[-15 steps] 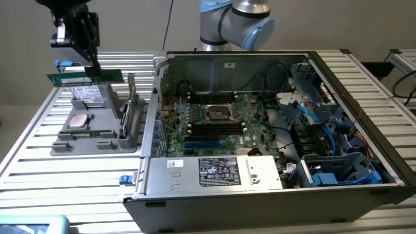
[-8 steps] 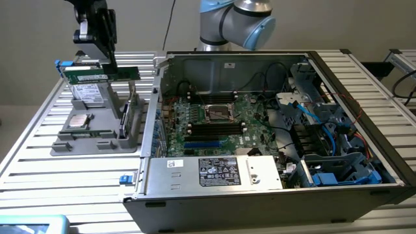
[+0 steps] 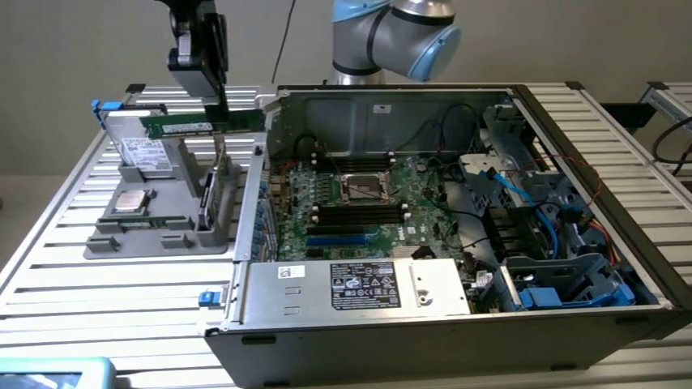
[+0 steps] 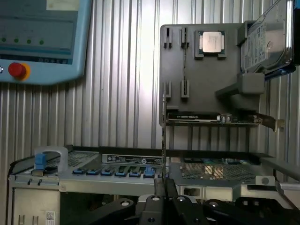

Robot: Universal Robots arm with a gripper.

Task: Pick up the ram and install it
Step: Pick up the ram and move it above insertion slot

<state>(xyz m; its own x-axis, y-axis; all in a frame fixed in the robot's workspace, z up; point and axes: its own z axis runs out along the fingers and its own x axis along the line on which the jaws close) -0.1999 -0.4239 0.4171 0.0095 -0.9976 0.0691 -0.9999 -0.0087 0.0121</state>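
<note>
Slatted table (image 3: 65, 267) carries the open PC case (image 3: 357, 324), mobo (image 3: 362, 223) facing up. Grey tray (image 3: 119, 235) sits just beside the case, on the exterior view's left. Arm (image 3: 390, 36) stands at the far side, behind the case. Gripper (image 3: 219, 116) hangs over the tray's far end, by the case's far-left corner. Its fingers (image 4: 169, 192) are clamped tight on the ram (image 3: 178, 127). Ram is held level & lifted clear of the tray; wrist view shows it edge-on as a thin line b/w the fingers. In the tray: upright card (image 3: 222, 190), drive (image 3: 144, 152), CPU (image 3: 132, 200). Pendant (image 3: 54, 371) lies at the table's near-left corner.
</note>
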